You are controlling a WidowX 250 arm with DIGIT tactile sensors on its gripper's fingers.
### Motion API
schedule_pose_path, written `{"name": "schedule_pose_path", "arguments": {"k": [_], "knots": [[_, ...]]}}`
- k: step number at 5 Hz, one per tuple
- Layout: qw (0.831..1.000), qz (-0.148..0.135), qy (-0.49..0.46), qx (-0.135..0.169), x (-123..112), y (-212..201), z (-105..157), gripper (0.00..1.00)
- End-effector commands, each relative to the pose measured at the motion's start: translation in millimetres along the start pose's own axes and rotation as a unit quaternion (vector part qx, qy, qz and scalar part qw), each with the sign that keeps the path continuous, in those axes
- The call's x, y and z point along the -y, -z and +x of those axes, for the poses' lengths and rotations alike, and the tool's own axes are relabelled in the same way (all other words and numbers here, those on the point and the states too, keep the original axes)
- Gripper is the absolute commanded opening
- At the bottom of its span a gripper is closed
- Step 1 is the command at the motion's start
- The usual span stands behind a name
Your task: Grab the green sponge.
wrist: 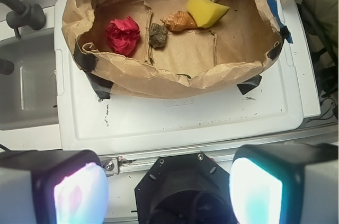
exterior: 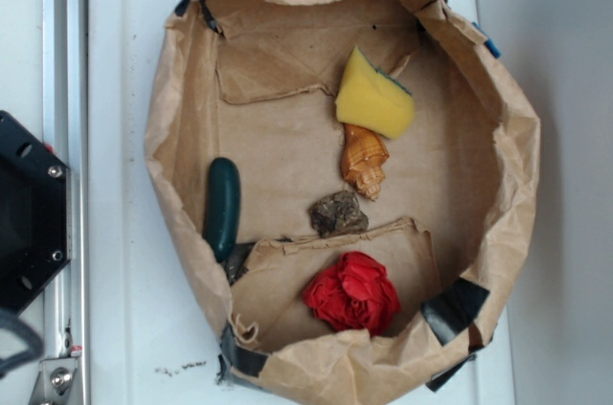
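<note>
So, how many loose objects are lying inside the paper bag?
5: sponge at the far side, shell touching it, rock below the shell, red flower near the front, cucumber at the left wall. Folds may hide more.

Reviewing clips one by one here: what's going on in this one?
Nothing is held yet. The gripper is open, back near the robot base, well short of the paper bag tray. The green sponge lies inside, touching the shell; a rock, red flower and dark green cucumber lie nearby.
</note>
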State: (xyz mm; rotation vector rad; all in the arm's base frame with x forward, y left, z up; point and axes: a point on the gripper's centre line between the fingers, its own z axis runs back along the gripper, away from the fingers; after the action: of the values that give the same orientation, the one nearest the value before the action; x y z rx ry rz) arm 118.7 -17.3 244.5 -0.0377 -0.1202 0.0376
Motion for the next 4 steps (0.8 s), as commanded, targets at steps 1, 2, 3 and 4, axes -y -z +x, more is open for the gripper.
{"name": "schedule_pose_path", "arguments": {"k": [1, 2, 3, 4], "knots": [[1.0, 0.0, 0.0, 0.0, 0, 0, 0, 1.0], [0.998, -0.017, -0.065, 0.014, -5, 14, 38, 1.0], [0.996, -0.003, -0.084, 0.03, -10, 28, 64, 1.0], [0.991, -0.016, -0.118, 0.068, -14, 39, 90, 1.0]]}}
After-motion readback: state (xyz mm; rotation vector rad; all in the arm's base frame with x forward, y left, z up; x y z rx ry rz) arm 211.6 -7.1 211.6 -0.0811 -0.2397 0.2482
